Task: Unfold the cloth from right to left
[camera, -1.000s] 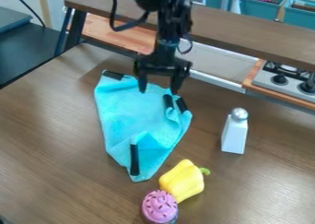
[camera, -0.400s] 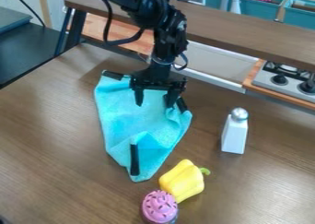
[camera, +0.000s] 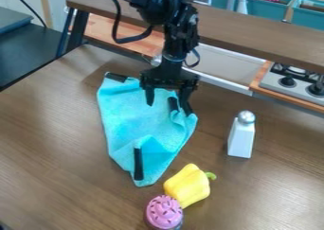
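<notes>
The cloth point(camera: 136, 122) is positioned on the worktop point(camera: 57, 144), near the far left corner, partly folded, with creases along its right side and at its near end. The gripper point(camera: 169, 106) is located above the cloth's far part, its two fingers spread apart; contact with the cloth cannot be determined. The shaker point(camera: 241, 138) is placed upright, right of the cloth. The pepper point(camera: 187, 187) is laid just beside the cloth's near end, next to the cupcake point(camera: 165, 212).
</notes>
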`<control>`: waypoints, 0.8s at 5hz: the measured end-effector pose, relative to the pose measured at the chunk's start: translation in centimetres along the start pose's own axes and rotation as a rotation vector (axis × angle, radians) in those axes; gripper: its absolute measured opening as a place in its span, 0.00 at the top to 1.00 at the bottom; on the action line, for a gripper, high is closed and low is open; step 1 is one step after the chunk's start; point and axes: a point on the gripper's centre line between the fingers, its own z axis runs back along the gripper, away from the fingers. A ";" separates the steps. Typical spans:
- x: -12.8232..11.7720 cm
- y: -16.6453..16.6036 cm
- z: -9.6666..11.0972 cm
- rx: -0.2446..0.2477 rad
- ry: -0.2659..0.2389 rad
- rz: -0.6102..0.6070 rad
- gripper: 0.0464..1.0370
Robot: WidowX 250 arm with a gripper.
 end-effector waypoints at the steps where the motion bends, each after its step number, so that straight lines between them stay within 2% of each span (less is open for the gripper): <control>1: -0.4 -0.4 -1.6 0.022 0.029 0.003 0.04; 2: 0.4 -0.6 -1.5 0.022 0.005 0.017 0.04; 3: -0.2 -0.6 -2.8 0.045 0.025 0.009 0.07; 4: -0.2 -0.6 -2.8 0.047 0.021 0.010 0.38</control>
